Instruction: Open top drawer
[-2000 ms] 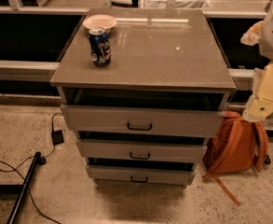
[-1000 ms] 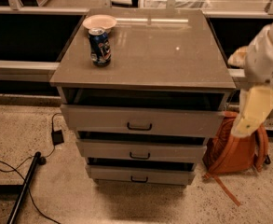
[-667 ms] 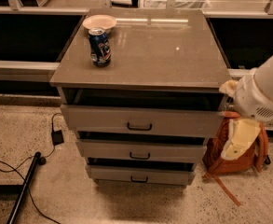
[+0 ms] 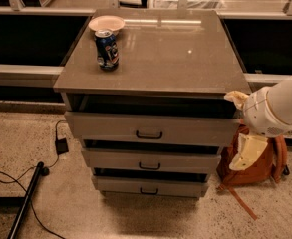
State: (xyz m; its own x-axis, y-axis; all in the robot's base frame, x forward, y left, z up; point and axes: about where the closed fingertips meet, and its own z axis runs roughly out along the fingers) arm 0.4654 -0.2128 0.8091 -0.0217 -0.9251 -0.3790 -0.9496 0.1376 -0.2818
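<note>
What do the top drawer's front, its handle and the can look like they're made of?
Top drawer: matte grey, flat front, likely painted wood or laminate. Handle: thin dark loop, probably metal. Can: shiny printed wall, probably aluminium. The pincer hangs right of that drawer, near an orange bag.

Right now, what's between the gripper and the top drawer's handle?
Only bare front of the top drawer, in camera view; the gripper hangs at its right.
</note>
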